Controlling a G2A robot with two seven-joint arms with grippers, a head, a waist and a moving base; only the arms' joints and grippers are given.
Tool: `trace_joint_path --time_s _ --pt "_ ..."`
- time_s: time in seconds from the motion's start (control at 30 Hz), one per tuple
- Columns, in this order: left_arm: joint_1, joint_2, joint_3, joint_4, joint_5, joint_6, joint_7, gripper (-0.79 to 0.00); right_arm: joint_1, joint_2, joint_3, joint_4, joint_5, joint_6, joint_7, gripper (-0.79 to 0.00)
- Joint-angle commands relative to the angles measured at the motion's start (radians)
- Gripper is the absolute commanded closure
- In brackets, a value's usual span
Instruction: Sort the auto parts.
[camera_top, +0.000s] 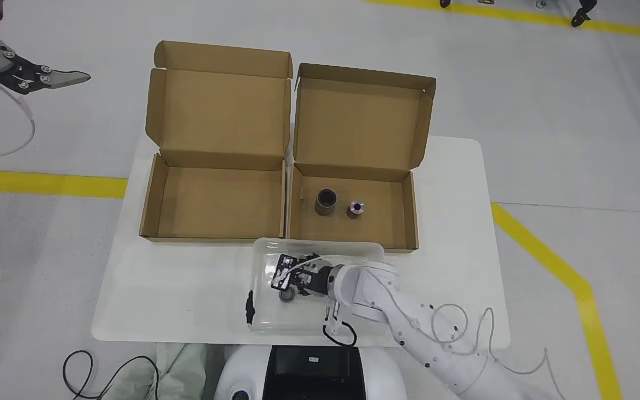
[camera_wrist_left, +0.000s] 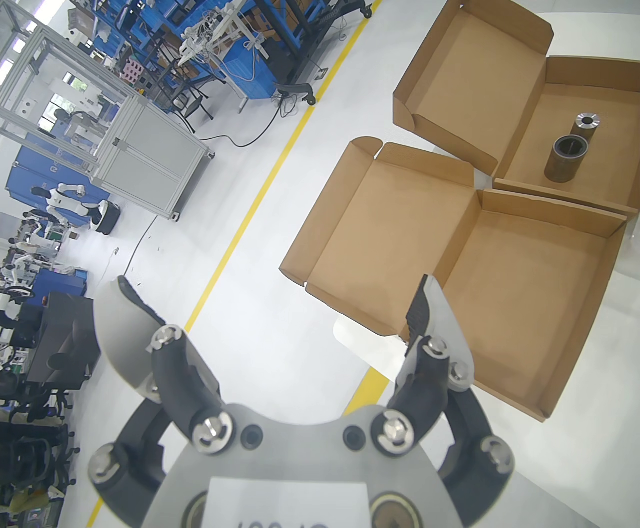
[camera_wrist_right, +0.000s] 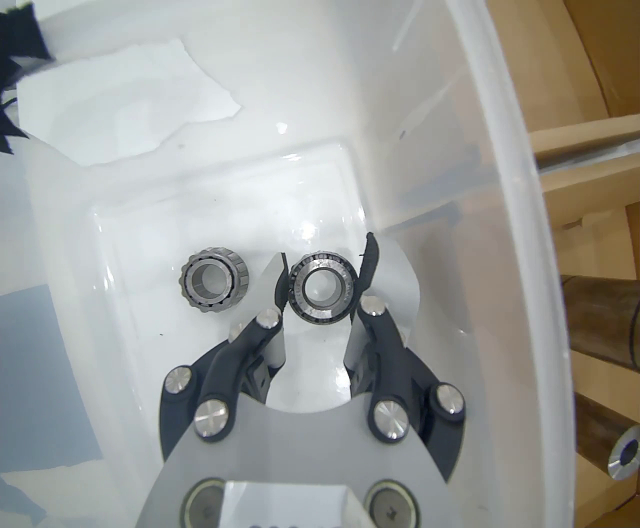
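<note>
My right gripper (camera_wrist_right: 324, 270) is down inside the clear plastic bin (camera_wrist_right: 500, 150), shut on a steel roller bearing (camera_wrist_right: 322, 287) that lies on the bin floor. Beside it lies a second bearing (camera_wrist_right: 214, 281), free. From above, that gripper (camera_top: 290, 278) sits in the bin (camera_top: 262, 245) at the table's front. The right cardboard box (camera_top: 385, 225) holds a dark metal sleeve (camera_top: 326, 202) and a small silver bushing (camera_top: 356, 209). The left cardboard box (camera_top: 215, 200) has nothing in it. My left gripper (camera_wrist_left: 272, 282) hangs open, off the table's far left.
Both boxes stand side by side behind the bin with their lids (camera_top: 220, 95) folded back. The white table (camera_top: 450, 260) has bare surface to the right of the bin. A black tangle (camera_wrist_right: 10, 75) lies at the bin's left end.
</note>
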Motion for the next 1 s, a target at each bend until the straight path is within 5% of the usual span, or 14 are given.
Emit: trace_joint_path --time_s 0.0,0.57,0.97 --pt "0.000 0.000 0.000 0.000 0.000 0.000 0.000 -0.785 -0.008 0.003 0.005 -0.019 -0.010 -0.002 -0.009 0.000" --pt "0.000 0.000 0.000 0.000 0.000 0.000 0.000 -0.785 -0.076 0.025 0.081 -0.108 -0.005 -0.048 -0.387 0.000" --pt "0.000 0.000 0.000 0.000 0.000 0.000 0.000 -0.785 -0.014 0.016 0.121 -0.171 0.043 -0.083 -0.594 0.000"
